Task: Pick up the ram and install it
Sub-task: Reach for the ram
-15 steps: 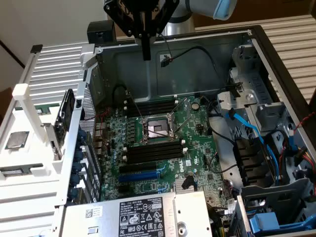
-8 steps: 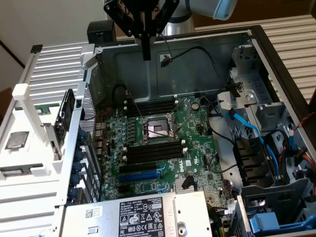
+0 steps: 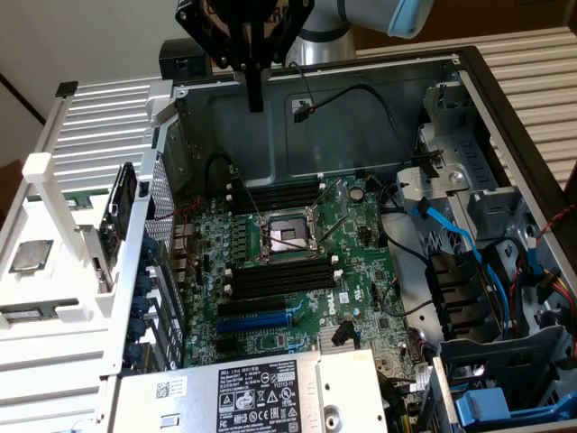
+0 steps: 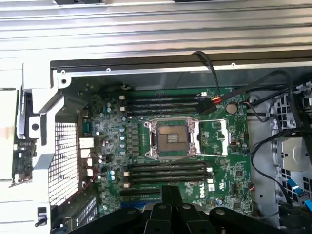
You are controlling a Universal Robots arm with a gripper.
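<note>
Black end effector [image 3: 255,101], clenched shut, hangs above the green motherboard [image 3: 356,257] and its long black slots [image 3: 279,275].

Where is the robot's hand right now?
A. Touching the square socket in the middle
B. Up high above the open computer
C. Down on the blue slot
B: the hand hangs high over the open computer, well apart from the green board.

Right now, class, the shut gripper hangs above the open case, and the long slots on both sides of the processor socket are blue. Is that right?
Not quite: the long slots are black, as the wrist view shows. The shut gripper does hang above the open case.
</note>
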